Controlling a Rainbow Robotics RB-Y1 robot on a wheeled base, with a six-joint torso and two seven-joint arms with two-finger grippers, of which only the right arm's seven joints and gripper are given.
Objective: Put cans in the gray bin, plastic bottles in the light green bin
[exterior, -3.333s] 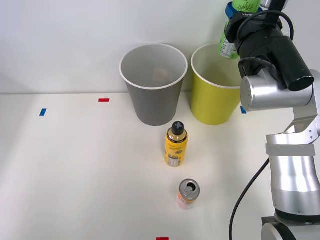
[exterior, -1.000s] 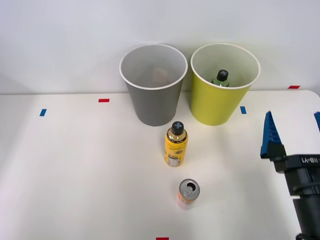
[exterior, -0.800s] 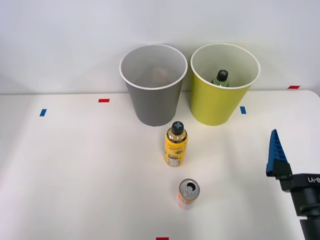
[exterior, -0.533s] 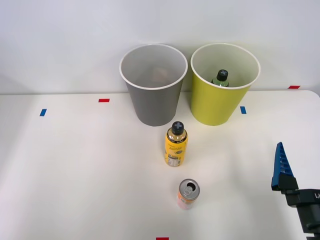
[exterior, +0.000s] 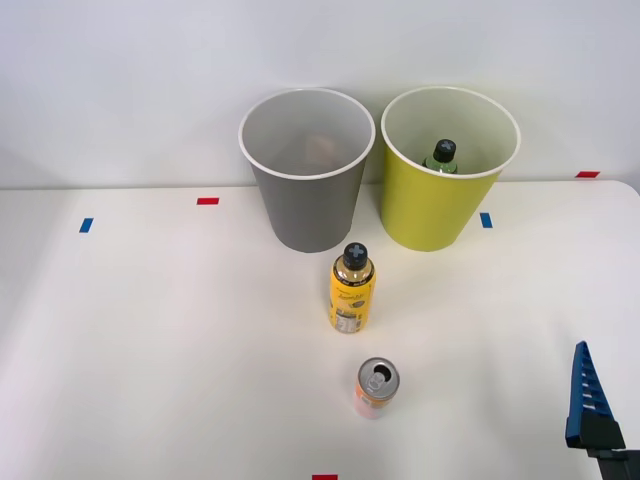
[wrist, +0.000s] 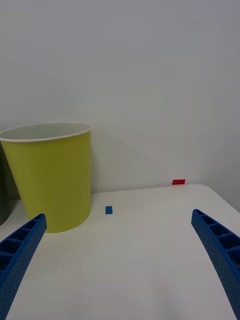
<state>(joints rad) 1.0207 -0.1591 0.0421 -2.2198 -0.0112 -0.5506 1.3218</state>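
Observation:
An orange-pink can (exterior: pixel 377 388) with a silver top stands on the white table near the front, right of centre. Behind it stands a yellow bottle (exterior: pixel 352 288) with a black cap. At the back are the gray bin (exterior: pixel 307 190) and, to its right, the light green bin (exterior: pixel 432 205). The black cap of a green plastic bottle (exterior: pixel 442 155) shows inside the light green bin. One blue finger (exterior: pixel 588 408) of my right gripper rises at the front right corner, well right of the can. In the wrist view my right gripper (wrist: pixel 118 216) is open and holds nothing, facing the light green bin (wrist: pixel 52 175).
Small tape marks lie on the table: red (exterior: pixel 208 201) and blue (exterior: pixel 86 225) at the left, blue (exterior: pixel 486 220) and red (exterior: pixel 587 174) at the right, red (exterior: pixel 325 477) at the front edge. A white wall stands behind the bins.
The green bottle held above the light green bin 3.3 s ago now stands inside it. Over the last second my right gripper has drawn back to the front right corner.

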